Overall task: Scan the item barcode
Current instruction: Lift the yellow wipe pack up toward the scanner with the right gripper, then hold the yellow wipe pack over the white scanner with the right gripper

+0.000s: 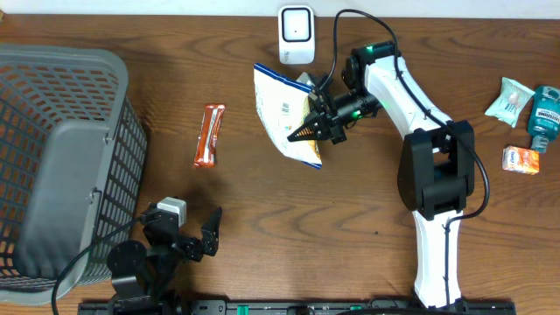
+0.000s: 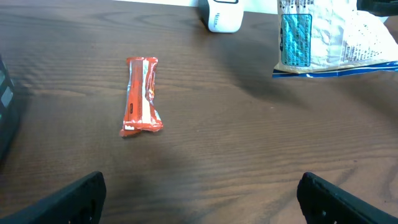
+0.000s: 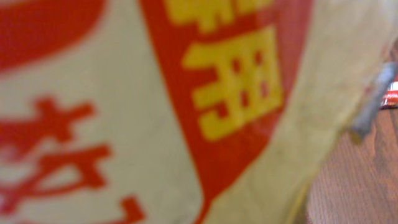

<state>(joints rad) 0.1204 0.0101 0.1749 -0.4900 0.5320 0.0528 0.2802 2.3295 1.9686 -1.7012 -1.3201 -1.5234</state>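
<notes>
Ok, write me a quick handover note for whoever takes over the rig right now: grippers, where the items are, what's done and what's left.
Left gripper: open, empty, well above the table near its front edge.
Right gripper: shut on the snack bag, holding it off the table just in front of the scanner.
Orange snack bar: lying flat between the basket and the bag, untouched.
Done: bag picked up and at the scanner.
Left: show its barcode to the scanner; no view tells whether a scan has registered.
</notes>
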